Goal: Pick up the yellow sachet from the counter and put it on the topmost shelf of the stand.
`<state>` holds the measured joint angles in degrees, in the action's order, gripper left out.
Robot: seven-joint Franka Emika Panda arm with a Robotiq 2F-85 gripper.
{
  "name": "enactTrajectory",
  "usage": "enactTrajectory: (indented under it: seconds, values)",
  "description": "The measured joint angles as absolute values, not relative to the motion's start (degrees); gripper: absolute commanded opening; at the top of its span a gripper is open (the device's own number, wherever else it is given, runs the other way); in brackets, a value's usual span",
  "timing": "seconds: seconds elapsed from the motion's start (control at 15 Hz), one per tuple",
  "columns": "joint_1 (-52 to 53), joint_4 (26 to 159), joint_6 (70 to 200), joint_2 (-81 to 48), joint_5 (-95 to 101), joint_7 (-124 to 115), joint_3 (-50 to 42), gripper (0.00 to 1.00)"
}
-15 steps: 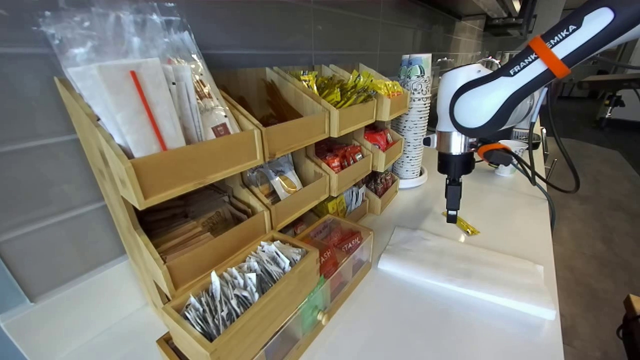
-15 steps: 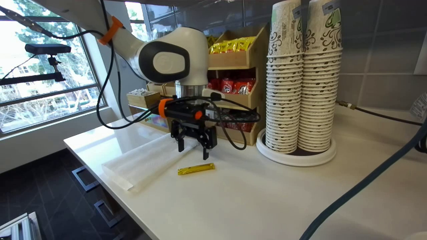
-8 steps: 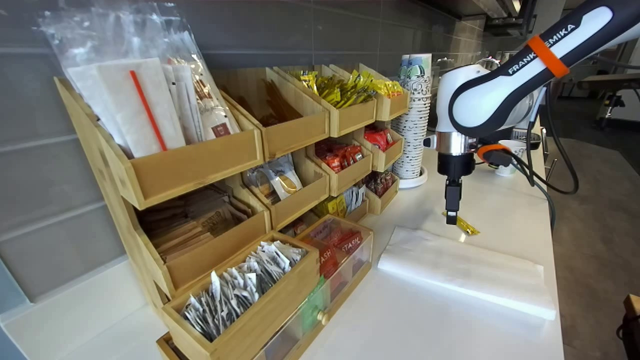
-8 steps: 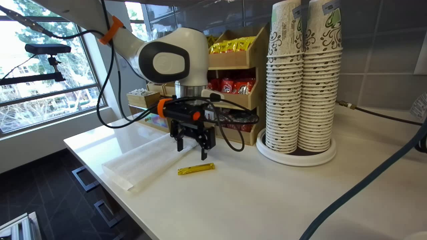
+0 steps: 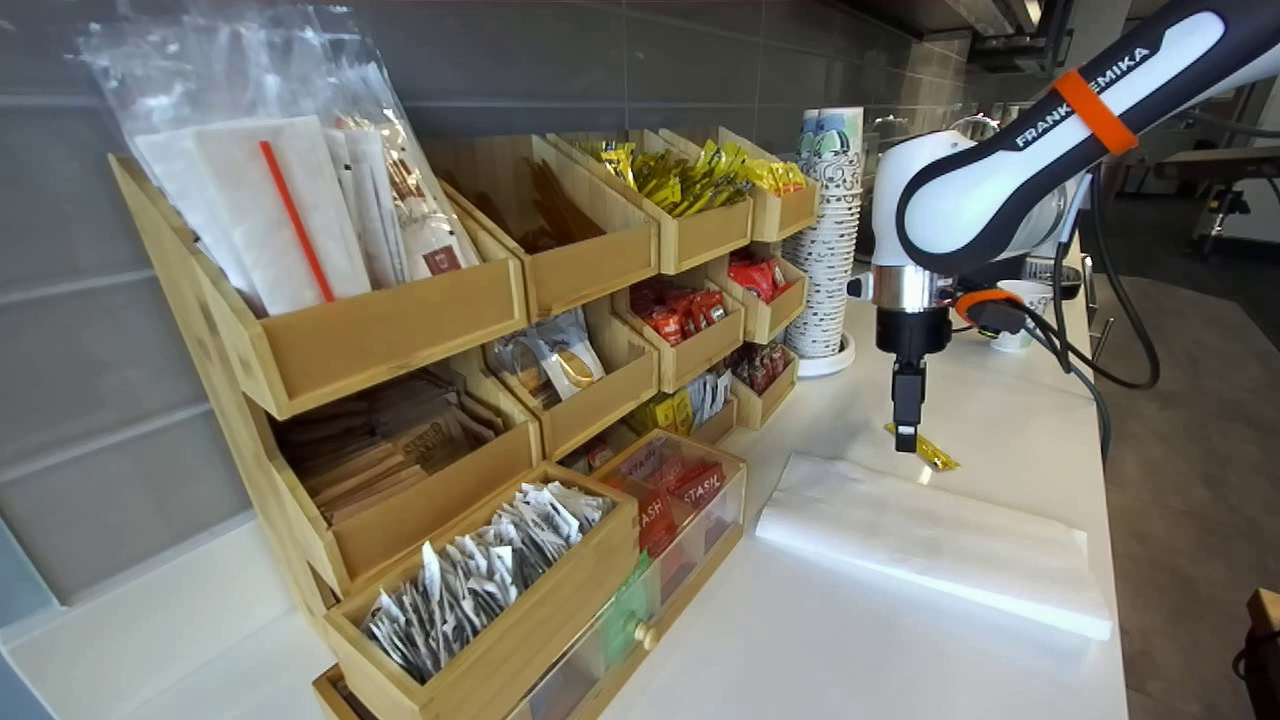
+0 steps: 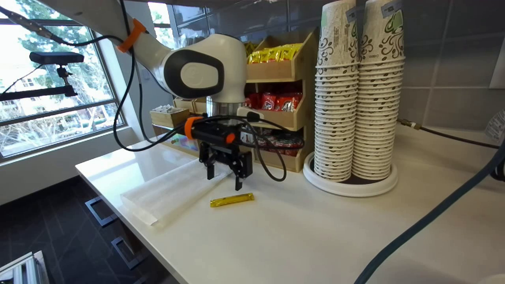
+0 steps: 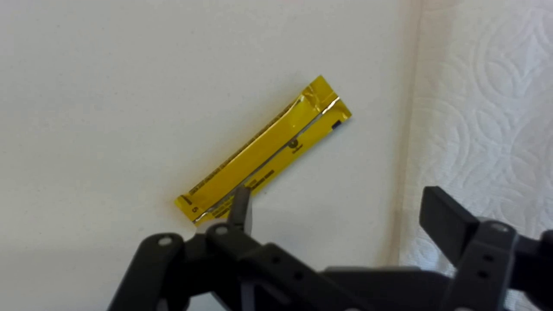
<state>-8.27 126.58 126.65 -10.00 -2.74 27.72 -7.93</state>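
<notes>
Claw [image 6: 224, 183]: spread wide and pinching nothing, pointed down just above the table [image 6: 300, 240]; opened, presumably, to straddle a slim packet in a pinch from overhead.

Yellow sachet [image 7: 263, 151]: lying flat on the table, not lifted, beside but apart from a folded white towel [image 6: 165, 197]; left in the open, apparently for easy reach from above.

Fingers [image 7: 449, 224]: seen in the wrist view over the sachet's lower-left end and over the towel respectively; off-centre, probably in need of a shift and a turn to match the packet's slant.

Arm [image 6: 234, 65]: bent over the table to hang the claw straight down, a likely choice for plucking something thin off a flat surface.

Stand [image 6: 309, 102]: built in open-topped wooden tiers, apparently for picking from the front.

Topmost shelf [image 5: 710, 238]: stocked in part with yellow packets [image 5: 695, 180] much like the loose one, likely the reason for choosing so high a spot; well above the sachet, so calling for a clear lift and a firm hold.

Folded white towel: laid flat toward the table's edge for no evident purpose; low, hence unlikely to block a descent.

Cup stacks [image 6: 335, 118]: paired on a round white tray [image 6: 351, 192] near the end of the stand, probably for tidiness; tall enough to risk toppling in a wide swing.
</notes>
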Motion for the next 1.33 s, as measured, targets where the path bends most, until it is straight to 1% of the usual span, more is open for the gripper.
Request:
enactTrajectory:
  seconds: [0.67, 1.2, 1.27, 1.33]
  values:
    - [-10.06, 126.59, 126.80, -10.00, -2.65, 26.86, -8.75, 1.00]
    - [-12.39, 126.61, 131.90, -10.87, -3.34, 25.20, -9.37, 1.00]
    - [-12.39, 126.59, 132.05, -11.17, -3.39, 25.05, -9.33, 0.96]
    - [-12.39, 126.57, 132.07, -11.49, -3.39, 24.80, -9.31, 0.86]
